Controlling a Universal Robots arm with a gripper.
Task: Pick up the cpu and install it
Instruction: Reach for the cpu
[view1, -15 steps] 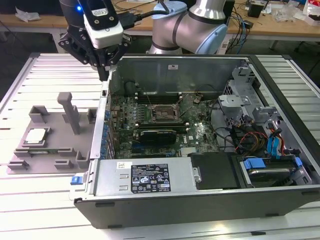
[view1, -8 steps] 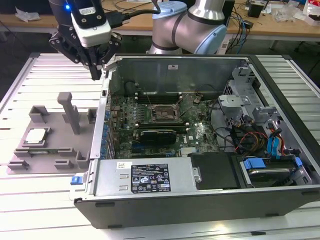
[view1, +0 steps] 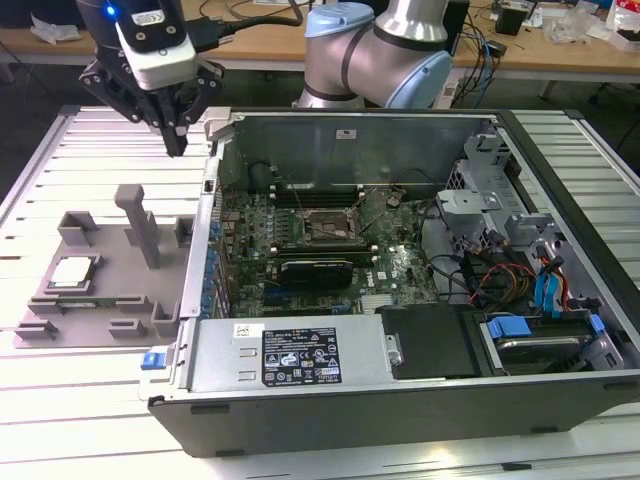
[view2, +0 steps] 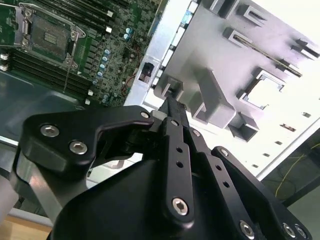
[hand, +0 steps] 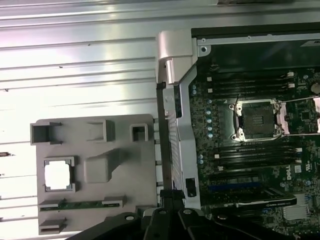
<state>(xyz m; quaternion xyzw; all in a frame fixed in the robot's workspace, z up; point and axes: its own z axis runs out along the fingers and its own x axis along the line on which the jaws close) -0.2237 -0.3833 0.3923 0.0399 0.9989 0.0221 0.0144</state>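
Item: cpu (view1: 72, 272). A small flat square with a pale silver metal top and a thin darker rim. It lies flat in a square recess of the grey tray (view1: 110, 305), at the exterior view's left, in the lower half. In the first wrist view the cpu (hand: 57, 175) is washed out to plain white (no surface detail can be made out).

Holder: the tray is matte moulded plastic with upright blocks and one tall post (view1: 138, 225). It rests on the tabletop (view1: 100, 160), a surface of ribbed light metal slats, just beside the case.

Housing: computer case (view1: 400, 140), open, with bare sheet-metal walls. Inside is a green motherboard (view1: 395, 265) with a square black-and-metal socket (view1: 325, 228) near its middle. The cables and drive bays at the exterior view's right are tangled and hard to tell apart.

Tool: claw (view1: 179, 148), black with linked fingers, the tips drawn together with nothing between them. It hangs in the upper left of the exterior view, above the tabletop beyond the tray and well apart from the cpu. The arm (view1: 370, 55) has silver and pale-blue joints and is cut off at the exterior view's top edge.
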